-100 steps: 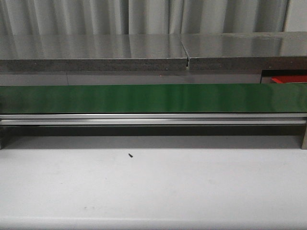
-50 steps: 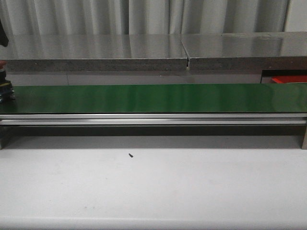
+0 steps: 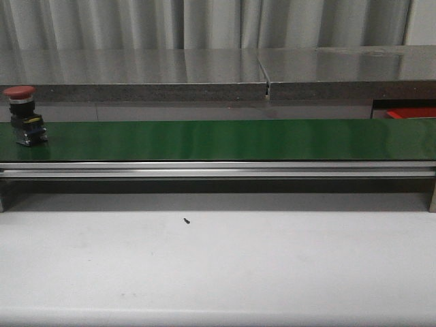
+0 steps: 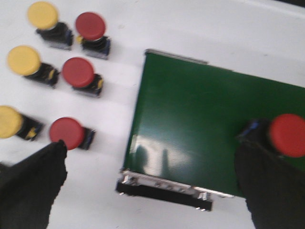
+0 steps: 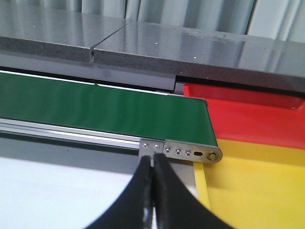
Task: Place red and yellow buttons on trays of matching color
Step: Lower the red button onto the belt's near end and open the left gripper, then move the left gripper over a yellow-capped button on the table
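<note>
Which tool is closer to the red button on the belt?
Left. The left tool is open above and to one side of the red button at the belt's left end; the right tool is shut beside the far end.

1. A pale pleated curtain (image 3: 204, 24) hangs across the back of the room, its folds running straight down
2. In front of it a long grey counter (image 3: 136, 71) with a glossy top reflects the curtain folds; a narrow seam (image 3: 266, 87) splits the counter into two slabs
3. A white table (image 3: 218, 266) fills the foreground, matte and evenly lit, with a tiny dark speck (image 3: 185, 220) lying on it
4. Light is soft and diffuse, with a dim band of shadow along the table's far edge
</note>
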Action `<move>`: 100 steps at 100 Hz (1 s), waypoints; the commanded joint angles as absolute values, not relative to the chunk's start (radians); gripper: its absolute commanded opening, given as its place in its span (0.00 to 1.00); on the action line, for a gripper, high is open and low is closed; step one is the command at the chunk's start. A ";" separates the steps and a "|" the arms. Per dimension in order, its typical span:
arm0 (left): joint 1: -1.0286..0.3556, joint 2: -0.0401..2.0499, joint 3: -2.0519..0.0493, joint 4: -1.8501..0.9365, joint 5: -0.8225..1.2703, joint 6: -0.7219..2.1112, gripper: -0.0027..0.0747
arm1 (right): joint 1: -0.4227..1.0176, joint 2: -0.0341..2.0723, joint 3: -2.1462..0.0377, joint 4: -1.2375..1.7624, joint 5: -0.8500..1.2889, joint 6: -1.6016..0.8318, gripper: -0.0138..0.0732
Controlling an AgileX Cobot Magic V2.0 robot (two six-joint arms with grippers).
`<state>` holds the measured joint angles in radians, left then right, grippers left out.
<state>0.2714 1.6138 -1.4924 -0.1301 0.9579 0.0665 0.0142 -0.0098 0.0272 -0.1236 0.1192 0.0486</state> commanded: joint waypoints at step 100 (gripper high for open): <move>0.616 1.802 -1.340 -0.136 0.772 0.052 0.91 | 0.016 -0.027 0.027 -0.128 0.040 0.052 0.05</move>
